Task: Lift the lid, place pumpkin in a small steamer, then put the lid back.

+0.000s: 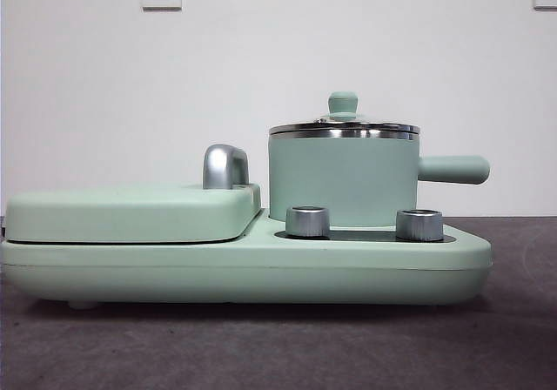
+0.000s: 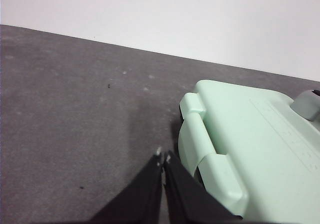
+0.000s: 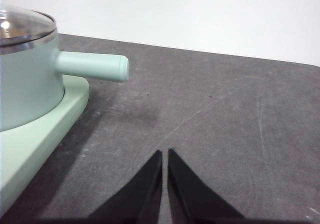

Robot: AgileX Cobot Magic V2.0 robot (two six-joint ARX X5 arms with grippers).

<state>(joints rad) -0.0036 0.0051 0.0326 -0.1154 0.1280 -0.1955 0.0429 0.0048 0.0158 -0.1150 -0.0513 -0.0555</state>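
Lid [image 1: 343,117] sits on the small steamer [image 1: 341,179], right of centre in the front view

Left gripper [image 2: 163,156] pinched closed beside the griddle cover's [image 2: 250,134] edge; right gripper [image 3: 165,153] closed too, bare table [image 3: 225,114] around it; pumpkin nowhere visible

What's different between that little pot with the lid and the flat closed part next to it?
The small steamer stands tall and round; the griddle cover lies low, wide and flat. The steamer has a straight green side handle; the griddle cover has a curved chrome handle. The steamer is topped by the lid, glass with a steel rim and green knob; the griddle cover is plain green. Both are mint green and share one base.
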